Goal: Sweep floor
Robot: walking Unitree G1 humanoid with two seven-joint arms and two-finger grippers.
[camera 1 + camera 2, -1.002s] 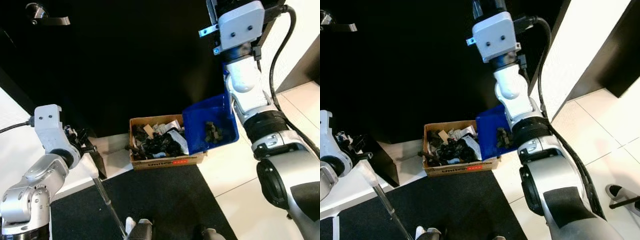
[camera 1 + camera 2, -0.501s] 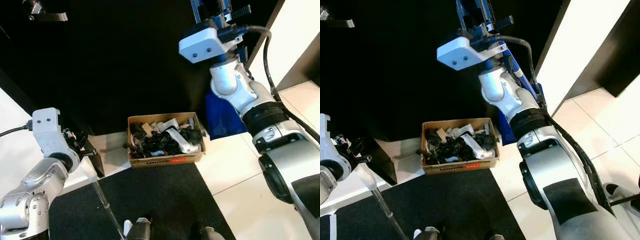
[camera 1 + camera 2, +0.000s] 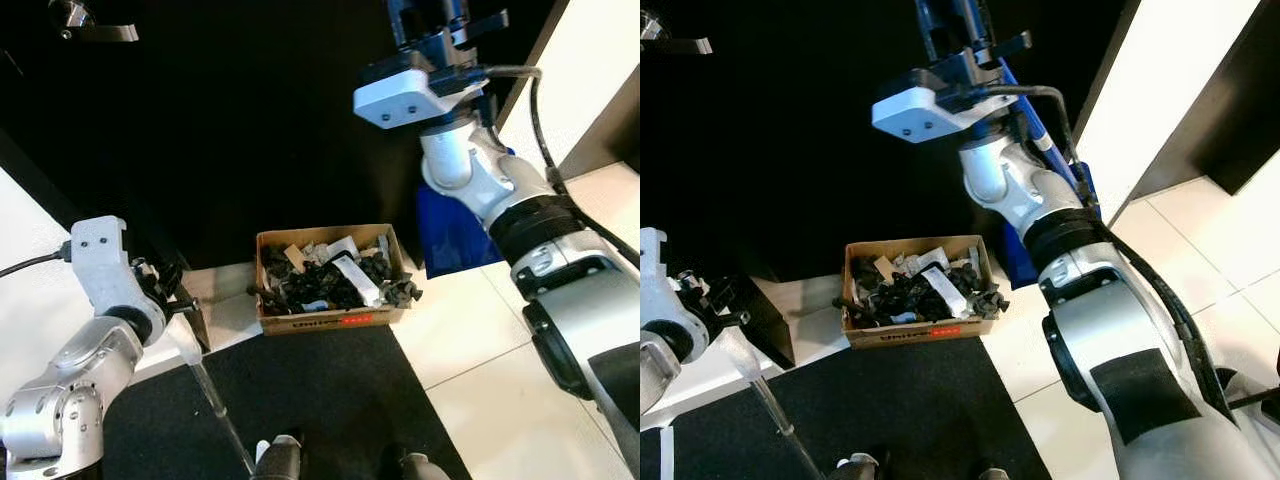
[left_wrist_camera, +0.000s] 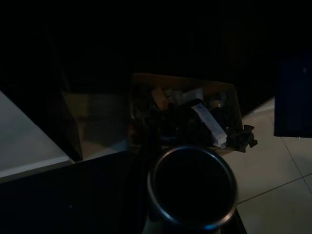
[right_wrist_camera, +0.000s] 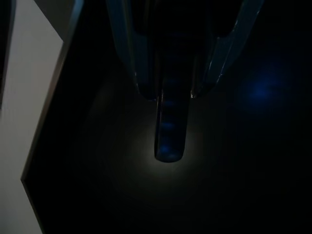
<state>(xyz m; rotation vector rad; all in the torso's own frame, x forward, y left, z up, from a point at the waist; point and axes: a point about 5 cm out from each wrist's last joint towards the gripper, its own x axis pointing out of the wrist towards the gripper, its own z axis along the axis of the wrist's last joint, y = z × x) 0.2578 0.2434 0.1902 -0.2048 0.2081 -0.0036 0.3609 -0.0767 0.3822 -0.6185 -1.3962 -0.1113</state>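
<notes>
- A cardboard box (image 3: 330, 280) heaped with dark debris and white paper scraps is seen on the pale tiled floor (image 3: 500, 370), against the foot of a black door (image 3: 250, 130).
- A few dark scraps (image 3: 404, 292) are seen hanging over the box's right rim.
- A black mat (image 3: 330, 410) is laid directly in front of the box, its back edge touching the box's front face.
- A blue dustpan (image 3: 455, 225) is held raised just to the right of the box, tipped steeply so that its back is turned to the camera; its lower edge is seen near the floor beside the box's right end.
- The right gripper (image 3: 440, 25) is seen high above the box and to its right, closed around the dustpan's blue handle (image 5: 169, 126), which runs between the black fingers in the right wrist view.
- The left gripper (image 3: 165, 290) is held well above the floor to the left of the box, clamped on a metal broom pole (image 3: 220, 420) that slants down across the mat; in the left wrist view the pole's round end (image 4: 192, 187) is seen close up with the box beyond it.
- A dark panel (image 3: 190, 325) stands just left of the box, beside the left gripper.
- A silver door lever (image 3: 95, 25) is seen far above the box, to its upper left.
</notes>
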